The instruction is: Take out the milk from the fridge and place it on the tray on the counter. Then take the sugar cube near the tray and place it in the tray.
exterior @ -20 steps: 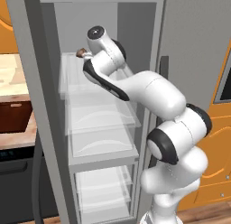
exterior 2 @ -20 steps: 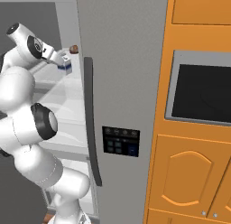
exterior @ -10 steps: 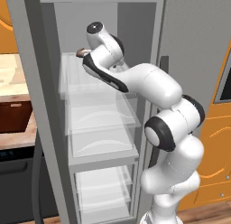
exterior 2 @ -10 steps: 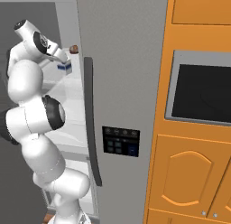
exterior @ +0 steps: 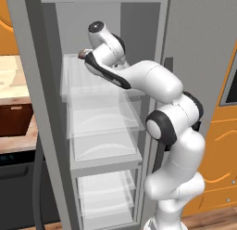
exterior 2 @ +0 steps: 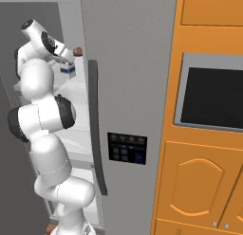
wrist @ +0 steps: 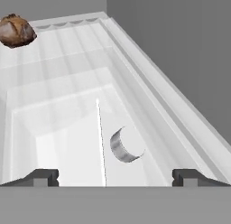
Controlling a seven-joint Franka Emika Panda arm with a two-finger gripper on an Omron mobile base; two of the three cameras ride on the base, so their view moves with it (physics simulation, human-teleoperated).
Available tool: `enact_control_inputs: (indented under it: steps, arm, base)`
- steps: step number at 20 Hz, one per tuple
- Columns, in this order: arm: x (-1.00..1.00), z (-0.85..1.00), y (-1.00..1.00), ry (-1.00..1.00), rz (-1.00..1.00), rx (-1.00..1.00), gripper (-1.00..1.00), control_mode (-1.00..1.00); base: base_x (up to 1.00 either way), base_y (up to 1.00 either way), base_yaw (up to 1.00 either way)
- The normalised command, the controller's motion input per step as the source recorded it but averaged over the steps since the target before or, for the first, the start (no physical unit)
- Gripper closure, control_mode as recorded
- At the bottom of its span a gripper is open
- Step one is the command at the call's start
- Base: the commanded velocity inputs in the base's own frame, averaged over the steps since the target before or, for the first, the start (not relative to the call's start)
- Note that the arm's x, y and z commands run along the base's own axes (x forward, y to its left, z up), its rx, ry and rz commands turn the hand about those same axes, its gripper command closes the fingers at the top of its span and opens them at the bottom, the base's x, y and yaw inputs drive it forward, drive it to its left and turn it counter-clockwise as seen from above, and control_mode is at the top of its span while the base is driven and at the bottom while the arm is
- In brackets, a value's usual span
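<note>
Reaching into the top of the tall grey fridge [exterior: 41, 108] with the two-finger gripper [wrist: 116, 178] spread wide and clasping nothing. Looking along the hand over a pale white shelf floor [wrist: 67, 110] running away between raised side rails, with a small round grey-and-white shape [wrist: 127, 144] just ahead of the fingertips [wrist: 45, 177]; cannot tell what that is. Farther along, at the far left of that floor, finding a small brown rounded lump [wrist: 16, 30] against the grey back wall.

From the right base view, spotting the small white gable-top milk carton with a blue band [exterior 2: 69, 70] upright on the upper shelf, just beside the wrist and below the lump. Below, stacked clear glass shelves and drawers [exterior: 104, 127]. To the robot's right, passing the grey door's dark vertical handle [exterior 2: 94, 130] and dark button panel [exterior 2: 126, 148], then orange wooden cabinets [exterior 2: 199, 182] around a dark built-in oven window [exterior 2: 213, 96]. Off to the left, glimpsing a strip of reddish-beige counter [exterior: 21, 142]
</note>
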Motion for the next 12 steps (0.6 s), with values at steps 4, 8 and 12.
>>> enact_control_inputs:
  steps: [4,8,12]
  arm:
    - [0.19,-0.10,0.00,0.00,0.00,0.00,-1.00,-1.00]
    - [0.06,-0.06,0.00,0.01,0.00,0.00,-1.00,-1.00]
    - [0.05,-0.08,0.00,0.03,0.00,0.00,-1.00,-1.00]
  base:
    - [0.00,0.00,0.00]
    - [0.00,0.00,0.00]
    - [0.00,0.00,0.00]
